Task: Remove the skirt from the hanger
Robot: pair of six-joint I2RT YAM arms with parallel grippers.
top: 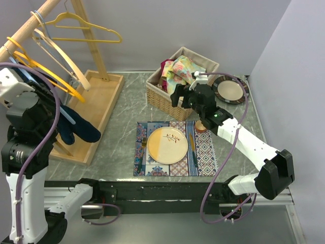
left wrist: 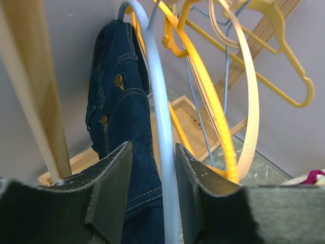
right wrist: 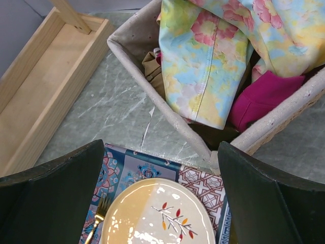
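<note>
Both skirt [left wrist: 119, 117], blue hanger [left wrist: 160, 127] between left hand [left wrist: 152, 152] fingers [left wrist: 109, 188]; grip unclear.

Past my left fingers [left wrist: 109, 188]: plain grey wall [left wrist: 315, 30], flat even light. Wooden rack post [left wrist: 30, 81] just left of them. Under my right fingers [right wrist: 61, 188]: patterned placemat with a cream plate; wooden rack base [right wrist: 45, 91] up-left of them.
</note>
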